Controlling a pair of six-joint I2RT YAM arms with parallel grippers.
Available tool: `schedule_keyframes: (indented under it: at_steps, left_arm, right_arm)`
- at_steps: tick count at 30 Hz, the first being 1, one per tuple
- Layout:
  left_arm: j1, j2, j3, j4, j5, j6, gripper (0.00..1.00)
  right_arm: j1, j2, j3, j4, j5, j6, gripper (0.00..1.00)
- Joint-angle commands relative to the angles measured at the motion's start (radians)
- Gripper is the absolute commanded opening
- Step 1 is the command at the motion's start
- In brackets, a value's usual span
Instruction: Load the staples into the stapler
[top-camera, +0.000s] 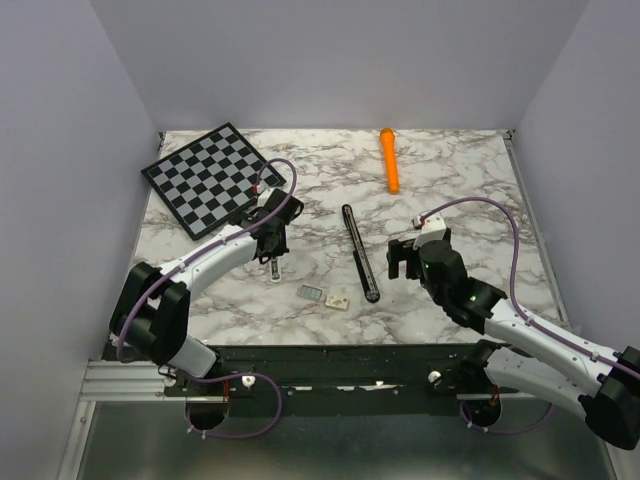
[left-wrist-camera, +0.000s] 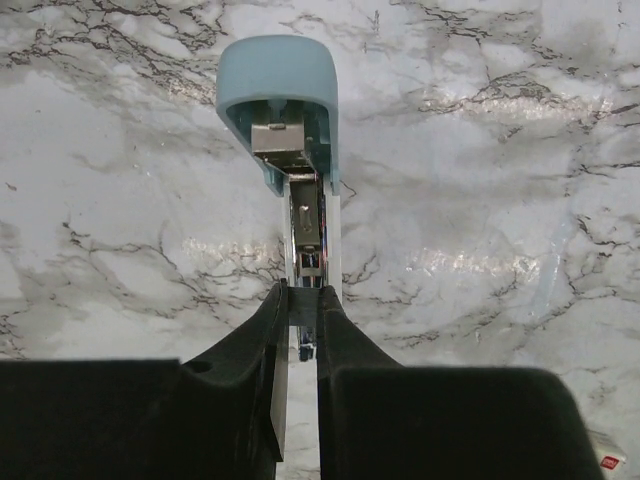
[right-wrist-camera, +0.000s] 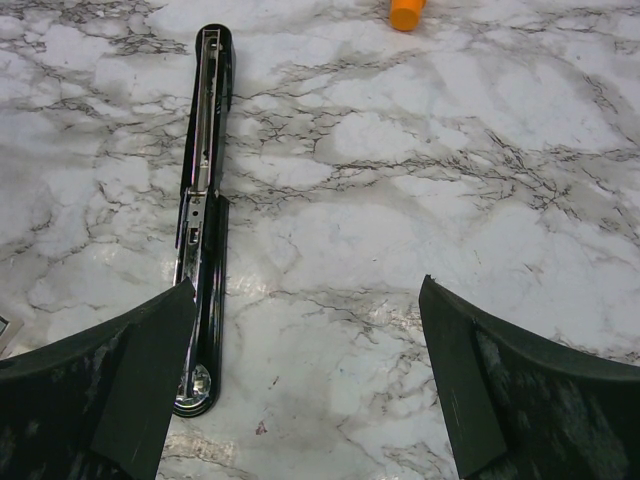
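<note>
Top external: chessboard (top-camera: 207, 177), orange marker (top-camera: 389, 159); pale-blue piece (left-wrist-camera: 278, 80) in left fingers (left-wrist-camera: 250, 345)

Both arms wear white shells over their long links, the left arm (top-camera: 215, 250) and the right arm (top-camera: 530, 330) alike, with chunky black joints between. A purple cable (top-camera: 513, 250) loops along each one. A small green light (top-camera: 470, 297) glows on the right forearm. The jaws are matte black wedges.

Left claw (left-wrist-camera: 303, 300) in a narrow pinch, right claw (right-wrist-camera: 307, 285) wide apart, the left one lower.
</note>
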Motion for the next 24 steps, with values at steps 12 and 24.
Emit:
schedule_keyframes:
  at_steps: [12,24]
  left_arm:
    - [0.029,0.083,-0.015,0.070,0.056,0.063,0.06]
    - [0.029,0.069,-0.053,0.063,0.082,0.049,0.05]
  right_arm:
    - [-0.003,0.009,0.027,0.004,0.007,-0.015,1.00]
    - [-0.003,0.023,0.029,0.002,0.005,-0.016,1.00]
